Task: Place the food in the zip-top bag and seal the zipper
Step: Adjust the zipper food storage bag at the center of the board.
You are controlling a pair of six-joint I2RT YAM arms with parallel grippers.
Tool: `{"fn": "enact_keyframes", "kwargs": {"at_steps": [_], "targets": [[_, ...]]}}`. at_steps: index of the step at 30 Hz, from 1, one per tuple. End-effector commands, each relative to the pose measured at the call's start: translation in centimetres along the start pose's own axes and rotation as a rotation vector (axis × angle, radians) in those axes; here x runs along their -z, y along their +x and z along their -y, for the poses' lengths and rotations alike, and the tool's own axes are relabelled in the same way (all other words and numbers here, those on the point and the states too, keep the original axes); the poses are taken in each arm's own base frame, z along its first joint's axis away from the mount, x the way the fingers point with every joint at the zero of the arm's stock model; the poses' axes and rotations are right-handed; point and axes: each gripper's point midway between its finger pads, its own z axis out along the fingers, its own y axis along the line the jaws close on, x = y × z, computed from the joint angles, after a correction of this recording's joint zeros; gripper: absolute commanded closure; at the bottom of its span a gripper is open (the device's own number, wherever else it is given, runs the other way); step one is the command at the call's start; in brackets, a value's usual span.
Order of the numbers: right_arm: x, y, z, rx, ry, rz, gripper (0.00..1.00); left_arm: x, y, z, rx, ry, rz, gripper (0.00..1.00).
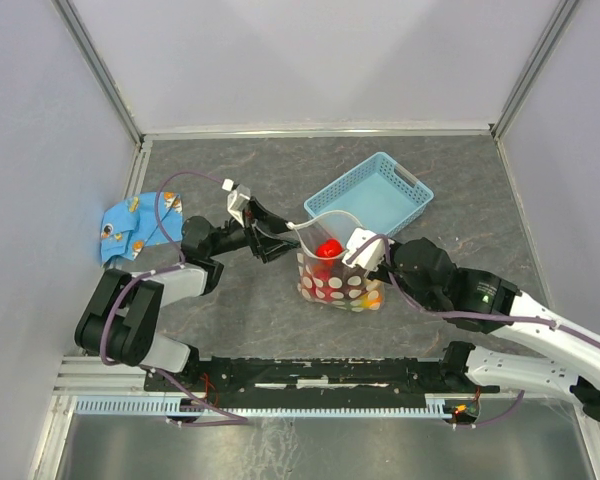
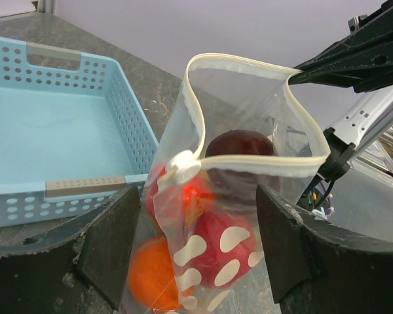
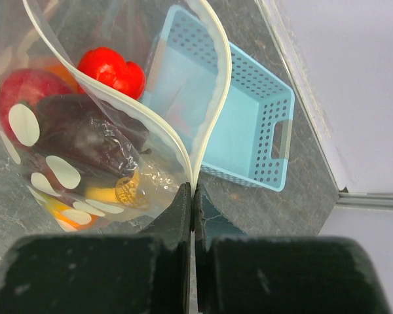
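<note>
The clear zip-top bag (image 1: 335, 285) with white dots stands on the table, its mouth open. Several pieces of food lie inside: a red pepper (image 3: 111, 69), a dark maroon piece (image 3: 85, 137), a red fruit (image 2: 223, 252) and an orange one (image 2: 150, 275). The whitish zipper (image 2: 198, 114) runs round the mouth and carries a white slider (image 2: 180, 167). My right gripper (image 3: 193, 191) is shut on the zipper's end at the bag's right corner (image 1: 358, 252). My left gripper (image 2: 200, 245) is open, with one finger on each side of the bag's upper left edge.
An empty blue basket (image 1: 415, 195) stands just behind the bag, close to its mouth. A blue patterned cloth (image 1: 130, 228) lies at the far left by the wall. Walls enclose the table at the back and on both sides.
</note>
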Motion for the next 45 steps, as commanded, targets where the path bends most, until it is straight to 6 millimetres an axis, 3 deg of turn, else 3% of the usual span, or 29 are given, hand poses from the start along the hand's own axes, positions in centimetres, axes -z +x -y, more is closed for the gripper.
{"fn": "enact_keyframes", "kwargs": {"at_steps": [1, 8, 19, 32, 42, 44, 45], "targets": [[0.6, -2.0, 0.9, -0.015, 0.019, 0.101, 0.98, -1.3, -1.4, 0.6, -0.141, 0.081, 0.017, 0.25], [0.3, -1.7, 0.9, -0.008, 0.026, 0.087, 0.98, -1.9, -0.9, 0.9, -0.121, 0.124, 0.014, 0.38], [0.7, -0.7, 2.0, -0.053, 0.102, 0.061, 0.98, -1.3, -1.8, 1.4, -0.158, 0.079, 0.049, 0.97], [2.6, 2.2, 4.6, -0.207, 0.296, -0.018, 0.96, 1.3, -2.2, -0.3, -0.267, -0.199, 0.036, 0.97], [1.3, 1.3, 2.3, -0.211, 0.170, -0.022, 0.95, 1.4, -2.5, 0.7, -0.281, -0.174, 0.024, 0.97], [1.1, 2.0, 2.6, -0.205, 0.203, -0.065, 0.95, 1.6, -2.7, 0.7, -0.291, -0.190, 0.031, 0.97], [1.4, 2.7, 3.7, -0.224, 0.285, -0.097, 0.98, 1.7, -2.8, 0.5, -0.294, -0.207, 0.038, 0.97]]}}
